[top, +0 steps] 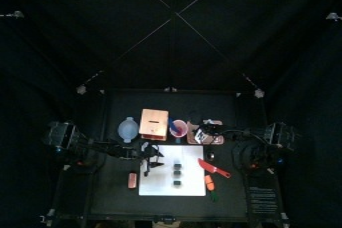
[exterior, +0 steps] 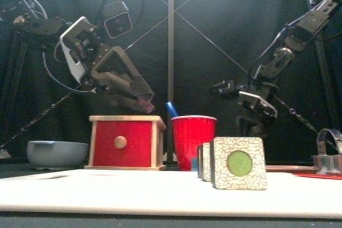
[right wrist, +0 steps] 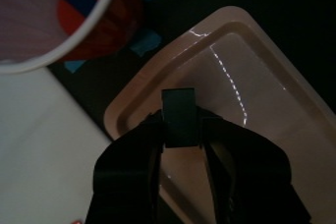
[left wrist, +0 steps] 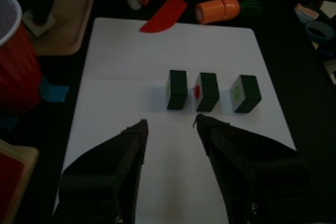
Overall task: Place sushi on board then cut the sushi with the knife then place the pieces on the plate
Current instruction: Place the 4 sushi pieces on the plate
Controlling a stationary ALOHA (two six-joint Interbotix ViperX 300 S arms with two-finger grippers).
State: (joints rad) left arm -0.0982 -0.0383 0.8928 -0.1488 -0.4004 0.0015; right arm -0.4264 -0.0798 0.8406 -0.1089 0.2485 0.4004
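Three dark green sushi pieces (left wrist: 207,90) stand in a row on the white board (left wrist: 132,90), also seen close up in the front view as sushi pieces (exterior: 238,162). My left gripper (left wrist: 171,140) hangs open above the board's near end, short of the pieces. The red knife (left wrist: 168,10) lies across the board's far end. Over the pink plate (right wrist: 250,61), my right gripper (right wrist: 180,125) is shut on one dark sushi piece (right wrist: 180,105), held between its jaws. In the top view the board (top: 174,190) lies at the front middle.
The red cup (exterior: 194,142) stands behind the board, with the wooden box (exterior: 127,142) and blue-grey bowl (exterior: 56,153) to its left. A metal cutter (exterior: 329,158) sits at the right. An orange toy (left wrist: 218,10) lies past the board's far end.
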